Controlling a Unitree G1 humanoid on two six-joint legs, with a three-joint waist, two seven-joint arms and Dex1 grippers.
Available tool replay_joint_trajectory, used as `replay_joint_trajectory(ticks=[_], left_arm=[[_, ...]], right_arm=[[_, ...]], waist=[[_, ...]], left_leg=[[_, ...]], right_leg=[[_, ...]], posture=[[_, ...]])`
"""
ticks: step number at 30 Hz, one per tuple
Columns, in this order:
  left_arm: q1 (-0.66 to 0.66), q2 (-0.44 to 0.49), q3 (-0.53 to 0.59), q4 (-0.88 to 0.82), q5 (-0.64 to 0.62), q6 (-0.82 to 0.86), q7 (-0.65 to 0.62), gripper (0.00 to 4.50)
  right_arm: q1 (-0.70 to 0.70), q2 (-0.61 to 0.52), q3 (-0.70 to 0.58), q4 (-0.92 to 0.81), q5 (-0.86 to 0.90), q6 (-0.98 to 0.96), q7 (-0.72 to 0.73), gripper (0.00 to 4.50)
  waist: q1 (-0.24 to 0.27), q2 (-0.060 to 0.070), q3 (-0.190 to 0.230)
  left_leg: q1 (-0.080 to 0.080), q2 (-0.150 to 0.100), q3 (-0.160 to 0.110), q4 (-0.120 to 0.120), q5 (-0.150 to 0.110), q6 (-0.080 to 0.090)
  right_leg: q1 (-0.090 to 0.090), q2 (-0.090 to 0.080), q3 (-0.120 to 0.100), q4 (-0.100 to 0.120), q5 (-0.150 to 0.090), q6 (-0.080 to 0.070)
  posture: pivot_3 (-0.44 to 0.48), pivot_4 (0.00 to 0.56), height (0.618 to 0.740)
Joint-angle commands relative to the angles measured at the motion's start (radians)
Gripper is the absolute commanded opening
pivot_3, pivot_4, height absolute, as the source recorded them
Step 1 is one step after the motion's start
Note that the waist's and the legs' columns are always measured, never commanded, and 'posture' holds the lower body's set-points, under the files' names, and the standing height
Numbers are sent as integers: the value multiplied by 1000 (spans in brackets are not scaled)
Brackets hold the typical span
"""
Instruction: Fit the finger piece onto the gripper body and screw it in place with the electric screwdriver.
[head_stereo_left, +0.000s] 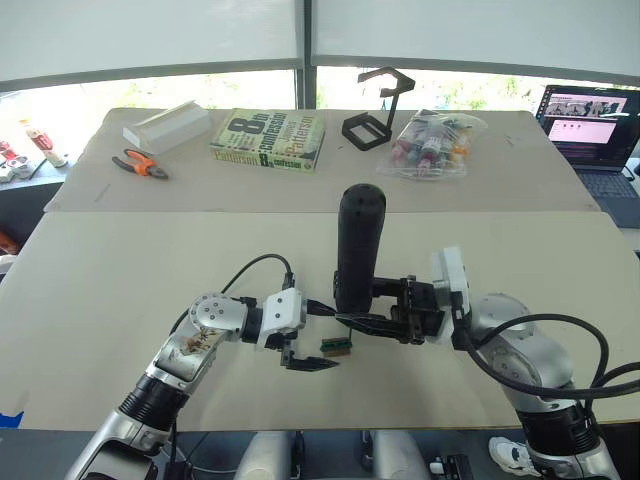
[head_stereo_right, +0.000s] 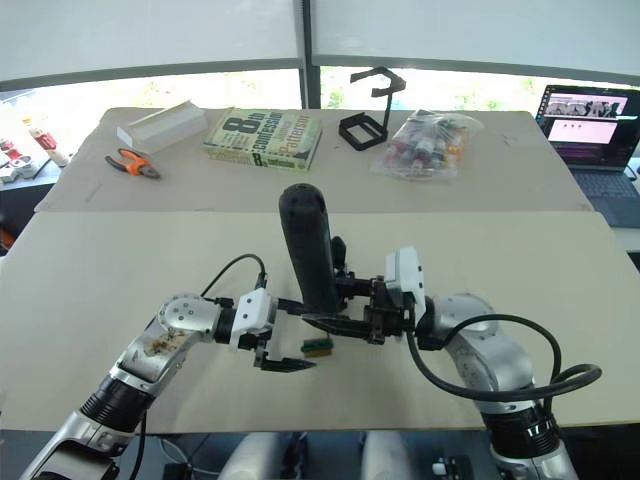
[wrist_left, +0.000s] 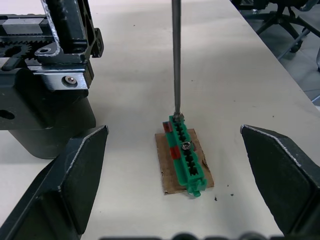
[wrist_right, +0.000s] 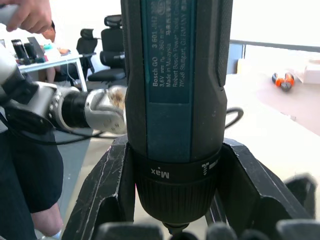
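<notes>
Screwdriver (head_stereo_left: 358, 248) first: the black electric screwdriver stands nearly upright over the near table (head_stereo_left: 120, 270), its long axis close to vertical, rounded butt up and thin metal bit (wrist_left: 176, 55) pointing down. The right gripper (head_stereo_left: 385, 322) pinches its lower barrel, 1 finger pressed against each side, as the right wrist view shows. The bit's tip rests on one end of a small green terminal block (wrist_left: 186, 157), which lies flat on a brown card base on the table. The left gripper (head_stereo_left: 305, 362) hovers just beside the block on the robot's left, its 2 fingers spread wide with the block between them and touching neither. The gripper body (wrist_left: 47, 75) stands on the table close to the block, seen in the left wrist view as a black assembly with a stubby base and silvery screws. On the far table lie orange-handled pliers (head_stereo_left: 140, 163), a book (head_stereo_left: 268, 139) and a black wire-frame stand (head_stereo_left: 375, 108).
</notes>
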Motion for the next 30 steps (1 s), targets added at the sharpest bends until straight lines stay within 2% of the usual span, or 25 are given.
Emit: replay_joint_trajectory(ticks=[1,10,15,24,30], left_arm=[[-13,16,44,-40,-36,15,-4,4500],[-75,49,107,-37,-93,62,-28,4500],[-163,12,107,100,-58,6,-21,4500],[-253,-79,79,279,-3,-71,-23,4500],[-288,-109,57,356,25,-104,-62,4500]], right_arm=[[-54,-29,-68,-105,115,48,-17,1891],[-287,-38,-137,-117,332,227,-182,1891],[-406,0,-106,-35,290,225,-202,1891],[-425,7,-74,93,165,162,-102,1891],[-426,8,-77,113,138,167,-80,1891]], waist=[[0,0,0],[0,0,0],[0,0,0],[-1,0,0],[-4,0,0]], left_leg=[[0,0,0,0,0,0],[0,1,0,0,0,0],[0,0,0,0,0,0],[-4,-4,1,0,1,0],[-14,-5,2,1,1,0]], right_leg=[[0,0,0,0,0,0],[-1,0,0,0,0,-1],[-1,0,-1,0,1,-1],[-1,0,-2,0,1,2],[-11,0,-2,0,1,2]], posture=[[0,150,740],[0,150,740],[0,150,740],[0,150,740],[0,150,740]])
